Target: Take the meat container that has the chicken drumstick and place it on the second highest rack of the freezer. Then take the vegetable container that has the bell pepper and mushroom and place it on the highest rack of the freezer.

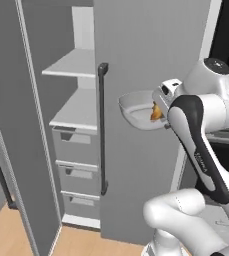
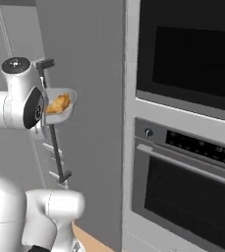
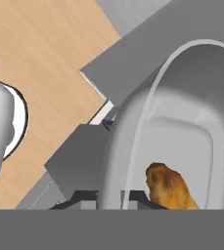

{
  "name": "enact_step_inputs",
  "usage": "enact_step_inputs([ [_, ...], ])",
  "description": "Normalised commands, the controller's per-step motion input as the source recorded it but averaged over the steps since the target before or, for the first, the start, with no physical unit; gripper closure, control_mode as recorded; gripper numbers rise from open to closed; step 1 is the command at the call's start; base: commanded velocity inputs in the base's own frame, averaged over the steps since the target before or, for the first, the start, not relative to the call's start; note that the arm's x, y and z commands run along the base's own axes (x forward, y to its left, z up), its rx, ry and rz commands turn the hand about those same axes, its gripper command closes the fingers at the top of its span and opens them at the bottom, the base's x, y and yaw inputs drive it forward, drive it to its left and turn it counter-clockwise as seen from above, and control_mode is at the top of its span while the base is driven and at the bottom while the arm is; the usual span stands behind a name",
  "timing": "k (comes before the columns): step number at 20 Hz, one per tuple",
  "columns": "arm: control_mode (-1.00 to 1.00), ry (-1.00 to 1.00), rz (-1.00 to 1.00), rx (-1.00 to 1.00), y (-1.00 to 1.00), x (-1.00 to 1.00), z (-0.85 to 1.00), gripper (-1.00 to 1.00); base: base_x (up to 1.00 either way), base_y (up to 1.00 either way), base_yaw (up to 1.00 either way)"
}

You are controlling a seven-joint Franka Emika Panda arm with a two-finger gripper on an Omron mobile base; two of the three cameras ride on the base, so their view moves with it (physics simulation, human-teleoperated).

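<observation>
Tool (image 3: pixel 116 195) gripping meat container (image 1: pixel 136 107) rim

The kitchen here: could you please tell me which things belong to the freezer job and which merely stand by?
Part of the job:
- meat container, held by the gripper
- chicken drumstick inside it
- freezer, door open
- highest rack
- second highest rack, bare

Standing by:
- freezer drawers
- ovens
- wooden floor

Freezer (image 1: pixel 136 125) viewed from behind-left and behind-right by base cameras; tray (image 3: pixel 182 122) shared, seen close from hand camera looking floorward.
</observation>
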Motion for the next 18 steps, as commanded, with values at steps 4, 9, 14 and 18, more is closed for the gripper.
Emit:
enact_step_inputs([
  [4,1.0,0.0,0.0,0.0,0.0,0.0,0.0,1.0,-0.16,0.8,-0.42],
  [9,1.0,0.0,0.0,0.0,0.0,0.0,0.0,1.0,-0.02,0.88,-0.3],
  [14,1.0,0.0,0.0,0.0,0.0,0.0,0.0,1.0,-0.04,0.71,-0.11],
  [18,1.0,0.0,0.0,0.0,0.0,0.0,0.0,1.0,0.01,0.29,-0.05],
])
